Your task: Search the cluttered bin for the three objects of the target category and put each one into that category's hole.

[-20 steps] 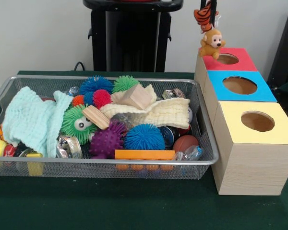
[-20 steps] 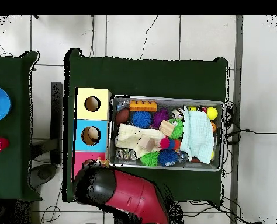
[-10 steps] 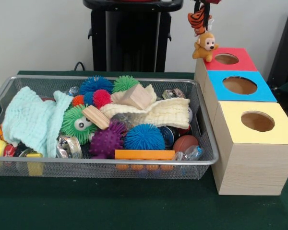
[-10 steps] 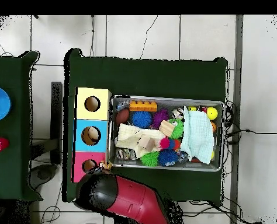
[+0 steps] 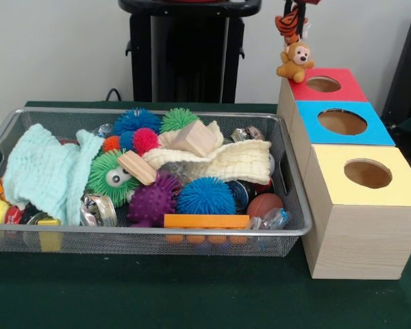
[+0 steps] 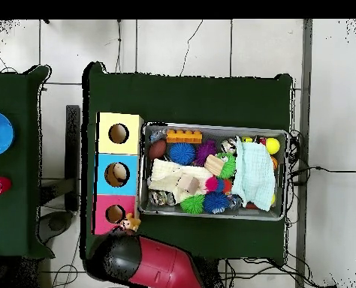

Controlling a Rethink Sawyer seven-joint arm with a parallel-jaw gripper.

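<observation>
Orange monkey toy [image 5: 296,60] beneath fingers [image 5: 296,8]

No legible text anywhere.

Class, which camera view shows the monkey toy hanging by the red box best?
The front view: the monkey toy shows whole, dangling beside the red box. The overhead view shows the monkey only as a small orange blob at the box's edge.
</observation>
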